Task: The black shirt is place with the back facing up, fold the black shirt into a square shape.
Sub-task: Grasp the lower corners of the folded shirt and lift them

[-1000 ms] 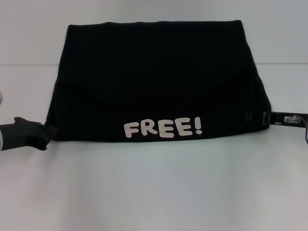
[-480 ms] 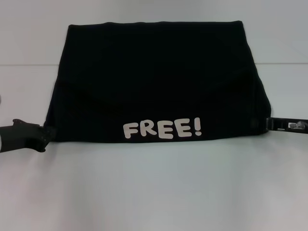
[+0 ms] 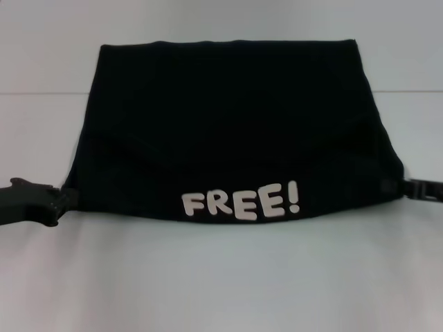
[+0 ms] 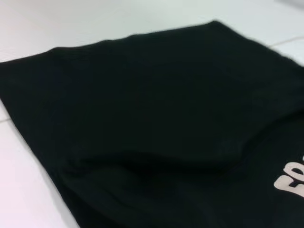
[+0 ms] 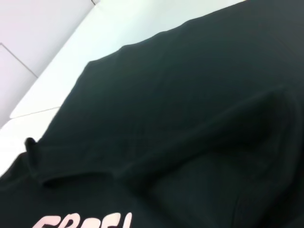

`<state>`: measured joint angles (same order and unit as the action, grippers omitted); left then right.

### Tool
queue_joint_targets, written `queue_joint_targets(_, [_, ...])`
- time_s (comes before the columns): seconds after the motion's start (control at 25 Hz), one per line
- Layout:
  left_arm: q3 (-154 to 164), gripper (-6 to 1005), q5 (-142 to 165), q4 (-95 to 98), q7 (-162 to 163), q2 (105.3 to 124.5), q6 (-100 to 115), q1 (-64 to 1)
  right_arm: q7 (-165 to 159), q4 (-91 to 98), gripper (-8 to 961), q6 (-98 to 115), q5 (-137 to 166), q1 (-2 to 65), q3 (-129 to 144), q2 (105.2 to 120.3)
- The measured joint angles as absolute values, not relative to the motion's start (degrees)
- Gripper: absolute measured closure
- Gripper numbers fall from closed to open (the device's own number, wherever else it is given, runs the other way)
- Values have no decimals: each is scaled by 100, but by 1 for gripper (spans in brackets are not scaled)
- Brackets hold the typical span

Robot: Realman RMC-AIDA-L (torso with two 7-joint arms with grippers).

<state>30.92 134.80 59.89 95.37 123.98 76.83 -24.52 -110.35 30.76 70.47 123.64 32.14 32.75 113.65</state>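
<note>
Your black shirt (image 3: 232, 131) lies folded mid-surface (image 3: 221, 277), "FREE!" print (image 3: 241, 201) along its 6 o'clock edge. The left gripper (image 3: 61, 201) at 8 o'clock and right gripper (image 3: 405, 187) at 4 o'clock flank the near corners, probably for another fold. Their jaws are closed on the cloth. The wrist views best show the layered ridges.

Matt black cloth on smooth white top

I see black shirt (image 3: 228, 131) soft, matt fabric w/ cream print (image 3: 241, 203); table (image 3: 221, 277) smooth, faint sheen

The black shirt's (image 3: 235, 131) near edge has lifted toward the camera, both corners raised.
</note>
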Motion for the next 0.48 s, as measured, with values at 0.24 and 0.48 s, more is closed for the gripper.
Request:
queue_joint_targets(0.24, [2458, 974, 13469, 6182, 9491, 12371, 8802, -2327, -10611, 3414, 907, 8232, 12371, 2608, 3042, 11169])
queue_joint_targets(0.48, [1825, 973, 13496, 6208, 9219, 12262, 10125, -2248, -10072, 3455, 907, 9087, 12405, 2025, 2975, 10945])
